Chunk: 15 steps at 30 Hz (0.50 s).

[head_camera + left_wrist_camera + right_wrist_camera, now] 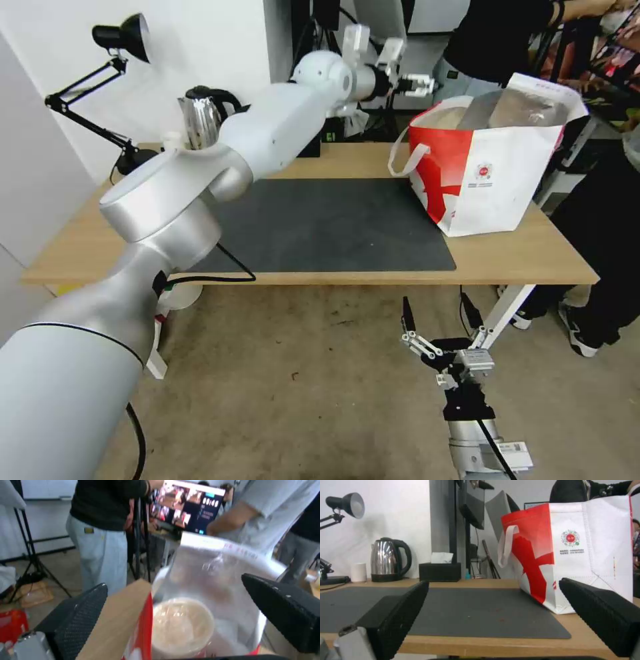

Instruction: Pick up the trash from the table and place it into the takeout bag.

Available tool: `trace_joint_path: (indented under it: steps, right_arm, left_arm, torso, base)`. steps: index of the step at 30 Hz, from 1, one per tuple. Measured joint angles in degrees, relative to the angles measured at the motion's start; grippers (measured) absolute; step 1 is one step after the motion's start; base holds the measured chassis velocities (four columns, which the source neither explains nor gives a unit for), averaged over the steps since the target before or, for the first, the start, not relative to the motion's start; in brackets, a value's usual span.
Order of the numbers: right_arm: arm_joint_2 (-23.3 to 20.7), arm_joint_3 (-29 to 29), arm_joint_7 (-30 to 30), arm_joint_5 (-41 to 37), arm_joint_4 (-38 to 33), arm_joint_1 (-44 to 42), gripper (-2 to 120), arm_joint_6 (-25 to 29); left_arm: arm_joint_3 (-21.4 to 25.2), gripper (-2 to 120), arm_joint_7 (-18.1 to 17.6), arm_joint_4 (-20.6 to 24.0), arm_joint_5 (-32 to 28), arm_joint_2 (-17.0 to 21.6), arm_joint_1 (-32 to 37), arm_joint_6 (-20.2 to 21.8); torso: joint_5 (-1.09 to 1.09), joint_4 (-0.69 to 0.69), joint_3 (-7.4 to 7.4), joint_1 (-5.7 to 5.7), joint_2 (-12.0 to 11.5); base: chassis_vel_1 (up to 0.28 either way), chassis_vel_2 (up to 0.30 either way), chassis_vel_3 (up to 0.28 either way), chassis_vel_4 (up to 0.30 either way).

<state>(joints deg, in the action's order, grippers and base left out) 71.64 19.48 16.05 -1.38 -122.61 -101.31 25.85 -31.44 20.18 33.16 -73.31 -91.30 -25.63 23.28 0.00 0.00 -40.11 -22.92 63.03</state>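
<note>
**A:** Where's the left gripper [415, 85]?

**B:** Held high beside the boxy white-and-red takeout bag [493, 173], ribbed black fingers [78, 615] spread, empty. Inside the crinkly silver lining sits the round tan-filled clear-domed bowl [181, 626].

**A:** And the right gripper [440, 320]?

**B:** Low before the light-wood table [320, 273], jaws apart. The dark grey mat [333, 227] lies flat, matte.

Matt light-wood table [527, 257], rough dark mat [333, 227], glossy steel kettle [388, 560], silvery-lined cloth takeout bag [507, 180].
</note>
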Motion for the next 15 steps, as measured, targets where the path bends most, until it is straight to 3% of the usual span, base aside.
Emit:
trace_joint_path:
  steps: [13,15]
  right_arm:
    - [0.0,0.0,0.0,0.0,0.0,0.0,100,0.0]
    - [0.0,0.0,0.0,0.0,0.0,0.0,100,0.0]
  left_arm:
    - [5.9,100,-1.6,2.9,-1.6,0.4,0.3,-3.1]
    - [7.5,100,-2.6,6.2,-1.6,2.2,1.0,-3.8]
  torso:
    - [0.0,-0.02,0.0,0.0,0.0]
    - [0.0,-0.02,0.0,0.0,0.0]
  base:
    - [0.0,0.0,0.0,0.0]
    - [0.0,0.0,0.0,0.0]
